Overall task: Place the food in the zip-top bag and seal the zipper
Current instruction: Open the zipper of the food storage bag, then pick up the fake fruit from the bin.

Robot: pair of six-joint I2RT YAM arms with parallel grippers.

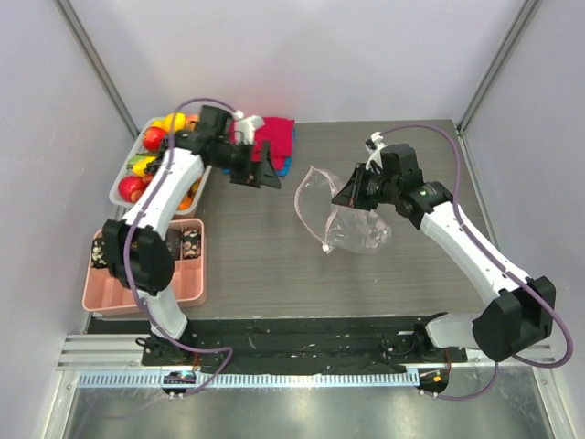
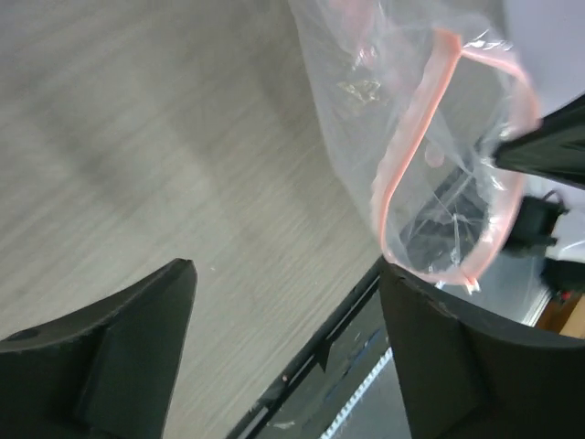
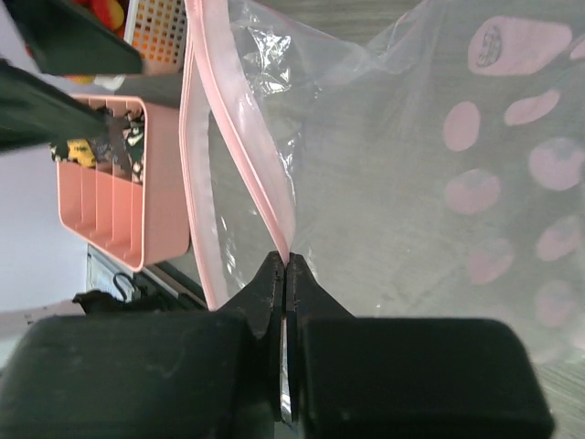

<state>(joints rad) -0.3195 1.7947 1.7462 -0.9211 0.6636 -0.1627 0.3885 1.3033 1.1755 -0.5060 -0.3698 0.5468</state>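
Note:
The zip-top bag [image 1: 352, 224] hangs over the middle of the table, its mouth held open in a loop. My right gripper [image 1: 355, 192] is shut on the pink zipper [image 3: 239, 123] at the mouth's edge, as the right wrist view [image 3: 286, 262] shows. The food [image 1: 151, 151], red, yellow and orange pieces, lies in a white tray [image 1: 123, 197] at the back left. My left gripper [image 1: 259, 174] is open and empty between the tray and the bag; in its wrist view [image 2: 285, 267] the bag's mouth [image 2: 402, 155] faces it at the upper right.
A red folded cloth [image 1: 277, 137] lies at the back, just behind the left gripper. A pink compartment box [image 1: 187, 274] stands at the near left and shows in the right wrist view [image 3: 160, 192]. The table's front edge [image 2: 320, 338] runs well in front of the left gripper.

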